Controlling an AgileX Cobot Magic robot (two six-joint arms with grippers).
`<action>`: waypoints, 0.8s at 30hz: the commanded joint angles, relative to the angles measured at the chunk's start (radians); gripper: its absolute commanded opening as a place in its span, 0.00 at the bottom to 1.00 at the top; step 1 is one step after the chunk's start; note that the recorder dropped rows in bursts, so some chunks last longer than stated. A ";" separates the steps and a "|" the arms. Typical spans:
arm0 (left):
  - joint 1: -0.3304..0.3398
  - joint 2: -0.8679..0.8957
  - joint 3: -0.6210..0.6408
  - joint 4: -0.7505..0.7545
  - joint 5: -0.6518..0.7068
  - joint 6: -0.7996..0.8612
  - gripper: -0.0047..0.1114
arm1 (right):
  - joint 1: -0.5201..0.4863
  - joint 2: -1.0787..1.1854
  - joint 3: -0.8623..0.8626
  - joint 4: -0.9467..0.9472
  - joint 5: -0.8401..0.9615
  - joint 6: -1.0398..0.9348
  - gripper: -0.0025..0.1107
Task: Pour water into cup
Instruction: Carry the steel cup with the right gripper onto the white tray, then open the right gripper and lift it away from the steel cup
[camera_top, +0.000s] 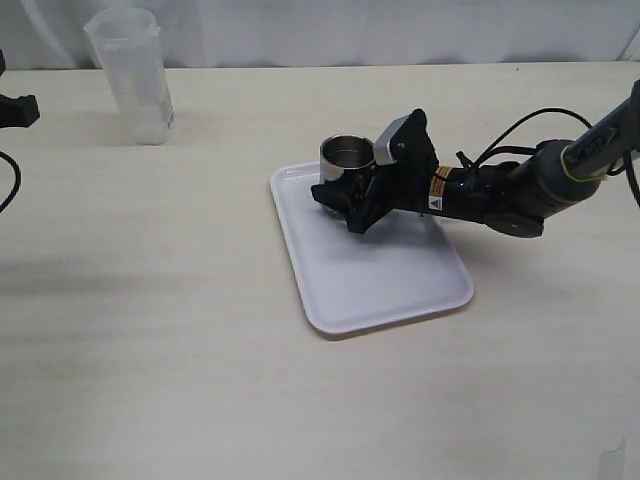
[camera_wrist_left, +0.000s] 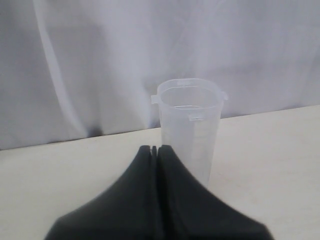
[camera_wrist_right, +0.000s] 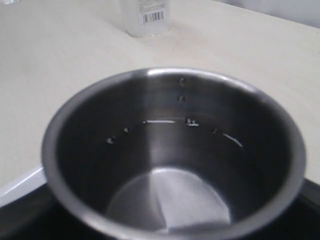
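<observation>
The fingers of my right gripper (camera_top: 345, 198) sit on both sides of the cup (camera_top: 347, 155). They look closed on its lower wall, one on each side. In the right wrist view I see black bits of the gripper down by the cup's rim, so the cup is very near the camera.

The cup is steel. I think it is hard and will not squash, so I can squeeze it firmly. It is also smooth and shiny, so I think it could slip. The best place to hold it is the round side wall, low down, where the fingers are now.

Inside I see small drops and a thin bright line on the wall. I think a little water (camera_wrist_right: 170, 165) is in there. That would make it light, but I must keep it upright.

The cup is at the far corner of the white tray (camera_top: 400, 290), which lies on the table (camera_top: 150, 350). I cannot tell if the cup touches the tray.

Well apart stands the plastic beaker (camera_top: 130, 80). My left gripper (camera_wrist_left: 155, 150) faces it, pressed shut and holding nothing.
</observation>
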 joint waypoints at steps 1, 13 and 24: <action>0.000 -0.006 0.006 0.000 -0.016 -0.006 0.04 | 0.000 -0.004 0.001 0.014 -0.001 -0.009 0.55; 0.000 -0.006 0.006 0.000 -0.016 0.002 0.04 | 0.000 -0.072 0.001 0.011 0.006 0.019 0.87; 0.000 -0.006 0.006 0.000 -0.016 0.002 0.04 | 0.000 -0.268 0.001 0.015 0.050 0.108 0.68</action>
